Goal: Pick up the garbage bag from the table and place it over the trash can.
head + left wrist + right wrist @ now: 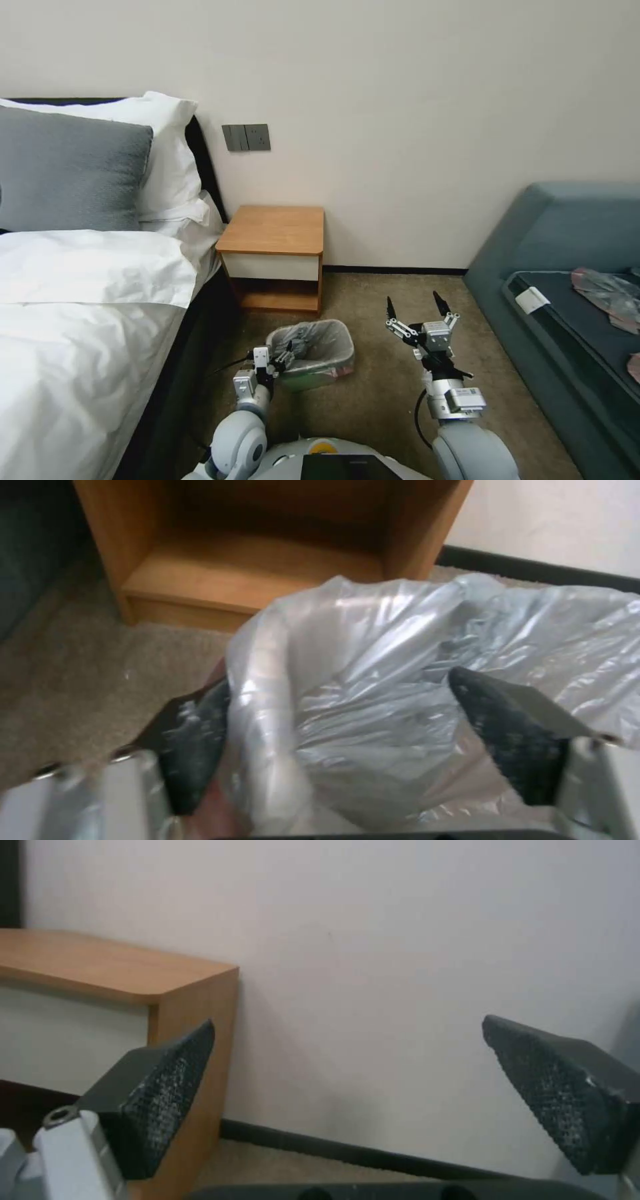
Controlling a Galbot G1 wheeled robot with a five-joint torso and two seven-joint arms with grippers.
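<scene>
Left hand (pixel 340 720) spread astride garbage bag (pixel 400 680) rim lining trash can (pixel 313 377); right hand (pixel 419 308) spread, empty, facing wall.

beige carpet floor (pixel 380 393), trash can (pixel 313 373) and table (pixel 275 230) standing on it

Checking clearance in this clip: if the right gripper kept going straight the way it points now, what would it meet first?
The right gripper, open and holding nothing, points at the bare wall beside the table. Nothing shows between its fingers, so probably the wall first, though depth is unclear.
</scene>
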